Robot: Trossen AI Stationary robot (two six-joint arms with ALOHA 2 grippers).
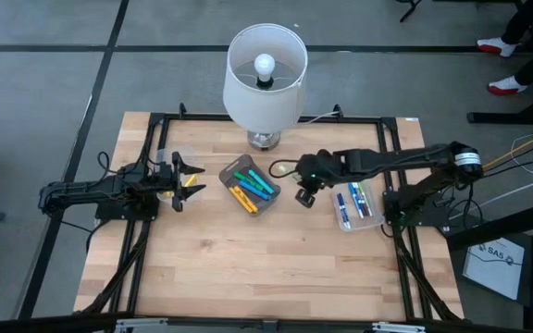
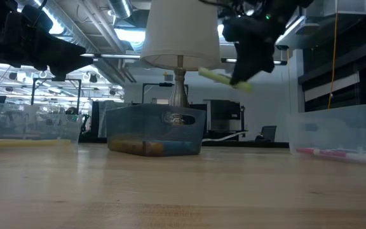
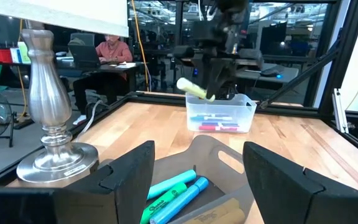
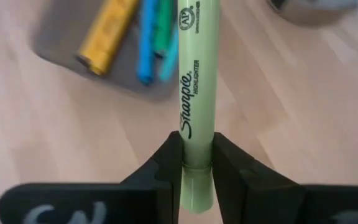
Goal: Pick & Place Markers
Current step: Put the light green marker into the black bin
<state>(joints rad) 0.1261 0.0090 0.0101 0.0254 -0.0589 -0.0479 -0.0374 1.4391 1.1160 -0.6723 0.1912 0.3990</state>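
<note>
My right gripper (image 1: 303, 192) hangs high over the table between the grey tray (image 1: 268, 208) and the clear bin (image 1: 342, 222) on the right, shut on a yellow-green highlighter (image 4: 196, 93). The tray holds green, blue and orange markers (image 1: 248, 185); the right bin holds several more markers (image 1: 354, 202). My left gripper (image 3: 204, 180) waits open and level at the table's left, facing the tray. A yellow marker (image 1: 191, 181) lies by it. My right gripper pinches the highlighter's barrel near one end, at the cap seam (image 4: 196, 163), between its two fingers (image 4: 166, 165). The fingers slant down from the right. The highlighter (image 2: 224, 77) sticks out ahead of them, a little tilted, lifted clear of the table.
A lamp (image 1: 265, 74) with a white shade stands at the far middle, its metal base (image 3: 51, 155) beside the tray. Another clear bin (image 2: 30, 130) sits at the left. Bare wood lies along the near half of the table (image 1: 248, 268).
</note>
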